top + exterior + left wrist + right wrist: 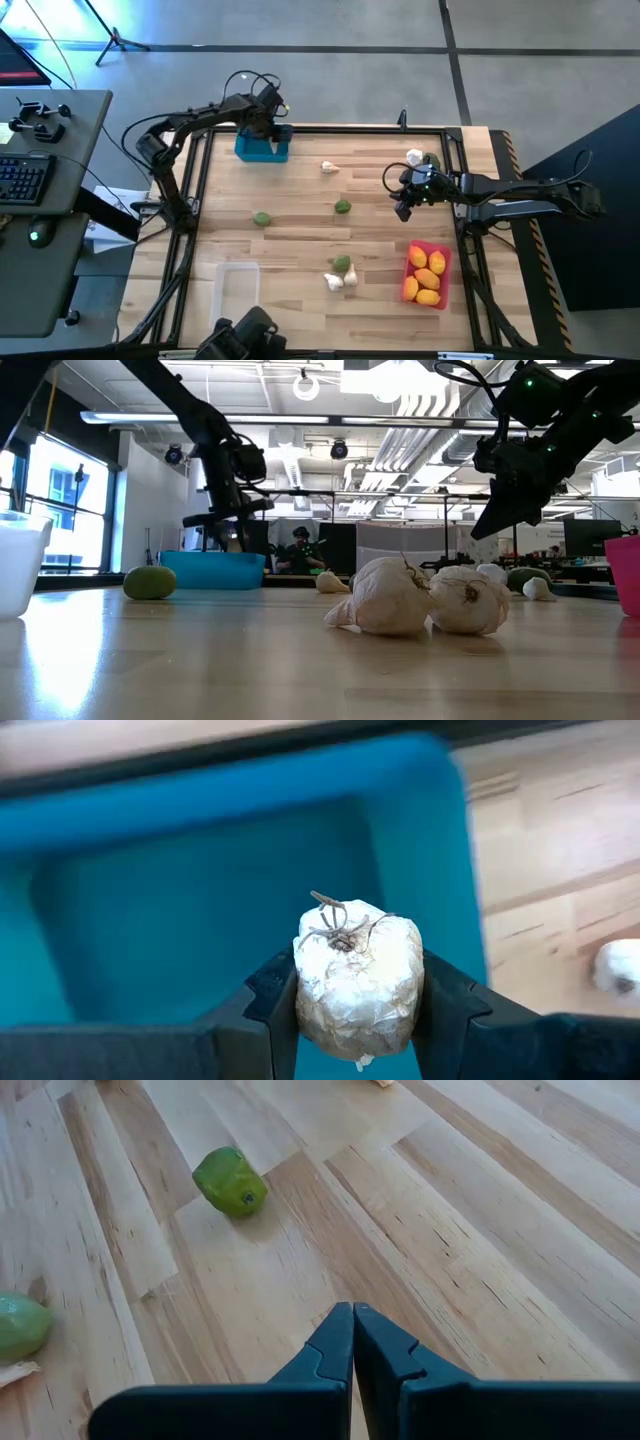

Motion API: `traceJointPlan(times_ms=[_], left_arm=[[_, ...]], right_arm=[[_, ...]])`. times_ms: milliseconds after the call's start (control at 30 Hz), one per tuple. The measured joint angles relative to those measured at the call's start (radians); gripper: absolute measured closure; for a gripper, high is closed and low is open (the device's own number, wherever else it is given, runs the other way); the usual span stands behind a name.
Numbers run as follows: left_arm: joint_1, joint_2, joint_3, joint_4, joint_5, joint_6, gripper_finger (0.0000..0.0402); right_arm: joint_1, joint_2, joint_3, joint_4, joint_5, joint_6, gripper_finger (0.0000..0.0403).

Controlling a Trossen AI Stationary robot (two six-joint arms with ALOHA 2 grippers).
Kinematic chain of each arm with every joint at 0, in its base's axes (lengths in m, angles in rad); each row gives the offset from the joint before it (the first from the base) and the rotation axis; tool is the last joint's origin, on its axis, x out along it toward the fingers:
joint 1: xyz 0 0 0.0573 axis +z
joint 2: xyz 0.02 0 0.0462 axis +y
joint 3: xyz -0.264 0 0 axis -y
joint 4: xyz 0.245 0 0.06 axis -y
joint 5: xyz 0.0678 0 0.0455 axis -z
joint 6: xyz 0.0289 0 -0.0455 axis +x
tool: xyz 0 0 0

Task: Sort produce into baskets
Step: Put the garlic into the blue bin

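Note:
My left gripper [358, 1005] hangs over the blue basket [262, 148] at the table's far left, shut on a whitish garlic bulb [358, 970]. The basket's blue floor [180, 900] shows under the bulb. My right gripper [404, 207] is shut with nothing in it, above the table's right half near a green fruit [231, 1181]. The red basket [440, 258] at the near right holds several yellow fruits [426, 275]. The clear basket [238, 290] stands at the near left. My left gripper pinches the garlic bulb by its two opposite sides [305, 990] between the two fingers [268, 1000]. The fingers come from above, pointing steeply down. The bulb is lifted clear above the blue basket, its dry root end [340, 930] turned toward the wrist camera.
Loose on the wood lie green fruits [261, 218] [343, 207] [343, 264] and garlic bulbs [328, 168] [334, 282] [414, 157]. A black frame [200, 200] runs round the table. A desk with a keyboard [22, 180] stands beyond the left edge.

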Motion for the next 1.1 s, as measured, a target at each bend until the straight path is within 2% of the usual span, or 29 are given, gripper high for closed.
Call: traceJointPlan(times_ms=[333, 800, 967, 1100], left_arm=[[-0.001, 0.111, 0.102, 0.005, 0.001, 0.027, 0.0274], [-0.035, 0.127, 0.102, 0.002, 0.001, 0.054, 0.0192], [-0.035, 0.126, 0.102, 0.002, -0.005, 0.088, 0.0191], [-0.055, 0.105, 0.101, 0.008, -0.082, 0.136, 0.0214]], right_arm=[[0.0, 0.0, 0.0, 0.0, 0.006, 0.0, 0.0403], [0.0, 0.0, 0.0, -0.001, 0.038, 0.008, 0.0403], [0.0, 0.0, 0.0, -0.005, 0.085, 0.028, 0.0402], [0.0, 0.0, 0.023, -0.043, 0.086, 0.029, 0.0402]])
